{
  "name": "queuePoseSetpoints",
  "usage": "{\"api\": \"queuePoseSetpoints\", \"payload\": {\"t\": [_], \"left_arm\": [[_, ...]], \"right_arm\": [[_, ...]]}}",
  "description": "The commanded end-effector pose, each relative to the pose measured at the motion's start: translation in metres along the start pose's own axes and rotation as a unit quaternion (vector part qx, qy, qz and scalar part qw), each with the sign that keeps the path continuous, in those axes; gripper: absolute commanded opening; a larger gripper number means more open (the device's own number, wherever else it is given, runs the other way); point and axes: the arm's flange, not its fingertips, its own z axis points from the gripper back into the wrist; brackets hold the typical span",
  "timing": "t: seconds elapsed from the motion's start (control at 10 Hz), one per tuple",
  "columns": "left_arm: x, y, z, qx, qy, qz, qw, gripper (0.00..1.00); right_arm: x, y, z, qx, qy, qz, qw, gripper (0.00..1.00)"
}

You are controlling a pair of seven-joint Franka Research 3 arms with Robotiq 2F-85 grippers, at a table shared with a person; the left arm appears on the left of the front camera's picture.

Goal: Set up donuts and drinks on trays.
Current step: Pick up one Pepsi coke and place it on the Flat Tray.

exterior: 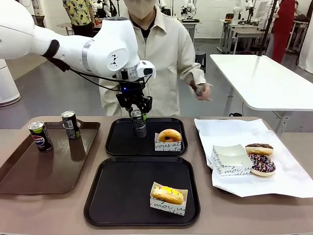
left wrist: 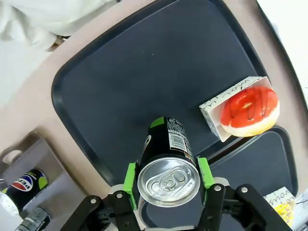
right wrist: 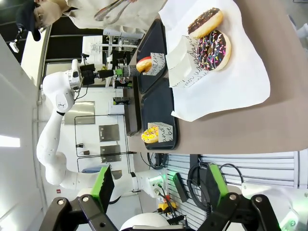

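White paper (exterior: 234, 132): right of the far tray (exterior: 120, 142); holds two chocolate donuts (exterior: 259, 148) and an empty sleeve (exterior: 230, 159).
Brown tray (exterior: 54, 171): left of the far tray; two cans (exterior: 40, 136) stand on it.
Near tray (exterior: 122, 191): just robot-side of the far tray; holds the yellow-iced donut (exterior: 167, 194).
Left gripper (left wrist: 167, 179): over the far tray, pads clamped on the black can (exterior: 139, 123).
Right gripper (right wrist: 159, 185): well right of the far tray; jaws spread, empty.
Glazed donut (exterior: 169, 135): on the far tray, right of the can, apart.

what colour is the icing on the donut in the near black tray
Yellow; the donut shows best in the front view.
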Motion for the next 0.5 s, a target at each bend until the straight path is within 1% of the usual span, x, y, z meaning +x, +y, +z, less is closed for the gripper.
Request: {"api": "queuePoseSetpoints", "payload": {"t": [0.0,0.4], "left_arm": [[-0.009,0.002,0.002,0.036,-0.012,0.004,0.999,0.58],[-0.012,0.014,-0.021,0.068,0.010,0.014,0.998,0.58]], "right_arm": [[-0.001,-0.001,0.000,0.014,-0.004,0.009,1.000,1.00],[-0.001,-0.001,0.000,0.014,-0.004,0.009,1.000,1.00]]}}
